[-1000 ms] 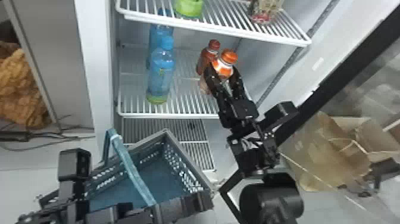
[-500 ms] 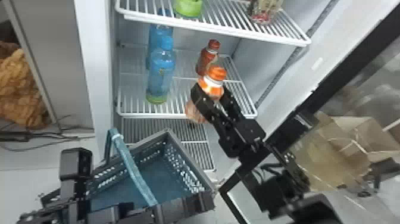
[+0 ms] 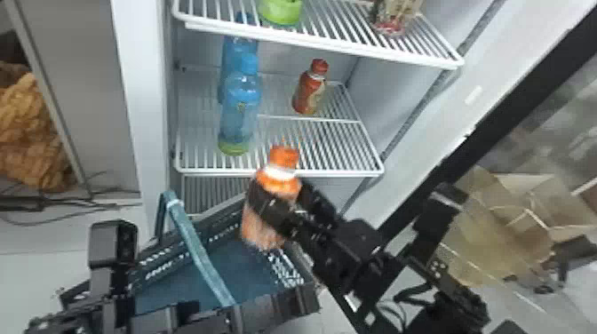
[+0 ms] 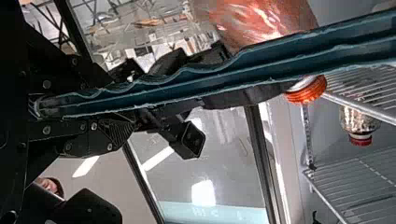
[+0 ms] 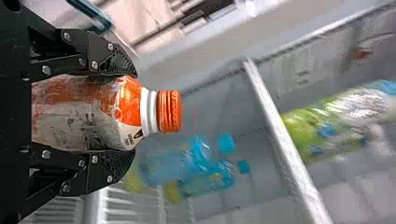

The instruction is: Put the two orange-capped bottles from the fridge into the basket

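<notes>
In the head view my right gripper (image 3: 288, 208) is shut on an orange-capped bottle (image 3: 263, 226), upright above the basket's (image 3: 306, 293) back right part, in front of the shelf. The right wrist view has that bottle (image 5: 88, 114) between the fingers of my right gripper (image 5: 126, 114), cap outward. The other orange-capped bottle (image 3: 309, 92) stands at the back of the middle shelf. My left gripper (image 3: 177, 320) is at the basket's near side in the head view; in the left wrist view, my left gripper (image 4: 93, 105) is shut on the basket's handle (image 4: 243, 70).
Two blue bottles (image 3: 240, 106) stand on the left of the middle shelf (image 3: 337, 142). The upper shelf (image 3: 320, 40) holds a green-bottomed item (image 3: 280, 11) and a jar (image 3: 395, 17). The open fridge door's dark edge runs along the right, with cardboard boxes (image 3: 502, 226) beyond.
My right gripper has carried the bottle off the shelf, leftward and toward the robot, to above the basket. The left arm and basket have hardly moved.
</notes>
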You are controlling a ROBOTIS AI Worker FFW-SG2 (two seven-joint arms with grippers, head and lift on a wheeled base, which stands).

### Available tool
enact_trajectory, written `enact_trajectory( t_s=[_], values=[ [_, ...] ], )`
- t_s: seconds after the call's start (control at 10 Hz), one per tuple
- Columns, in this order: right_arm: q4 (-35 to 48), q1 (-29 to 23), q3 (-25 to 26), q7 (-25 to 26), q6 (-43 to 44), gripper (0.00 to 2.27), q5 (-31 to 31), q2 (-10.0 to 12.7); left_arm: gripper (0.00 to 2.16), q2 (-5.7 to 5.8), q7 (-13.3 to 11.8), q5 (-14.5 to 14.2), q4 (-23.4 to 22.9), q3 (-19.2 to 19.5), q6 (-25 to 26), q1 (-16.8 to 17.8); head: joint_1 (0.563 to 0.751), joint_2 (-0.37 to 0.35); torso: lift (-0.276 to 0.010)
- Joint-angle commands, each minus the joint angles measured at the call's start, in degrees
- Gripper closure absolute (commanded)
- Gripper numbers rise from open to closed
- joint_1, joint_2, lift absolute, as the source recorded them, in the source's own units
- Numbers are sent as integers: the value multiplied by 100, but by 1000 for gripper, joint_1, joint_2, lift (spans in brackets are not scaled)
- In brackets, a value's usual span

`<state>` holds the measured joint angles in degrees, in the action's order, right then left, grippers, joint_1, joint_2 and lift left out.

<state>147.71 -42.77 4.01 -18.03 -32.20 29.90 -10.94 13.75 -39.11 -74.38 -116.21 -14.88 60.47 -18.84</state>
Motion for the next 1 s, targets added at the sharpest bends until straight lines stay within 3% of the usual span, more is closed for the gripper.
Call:
enact_trajectory(
  t_s=[0.0,0.3,0.5,0.9],
  values=[
    [226,-54,-1,-139,-956,687,83,-84,1154,-4,0,0,-1,3,0,0,695,-350,-235],
    [1042,-476,148,-165,-2095,687,-42,-146,1154,-4,0,11,-1,48,0,-28,695,-350,-235],
    [1014,-434,125,-165,-2193,683,-65,-146,1154,-4,0,23,-1,37,0,-28,695,-350,-235],
    [929,-321,113,-165,-2165,397,-134,-146,1154,-12,0,23,-1,48,14,-28,695,-350,-235]
  ],
)
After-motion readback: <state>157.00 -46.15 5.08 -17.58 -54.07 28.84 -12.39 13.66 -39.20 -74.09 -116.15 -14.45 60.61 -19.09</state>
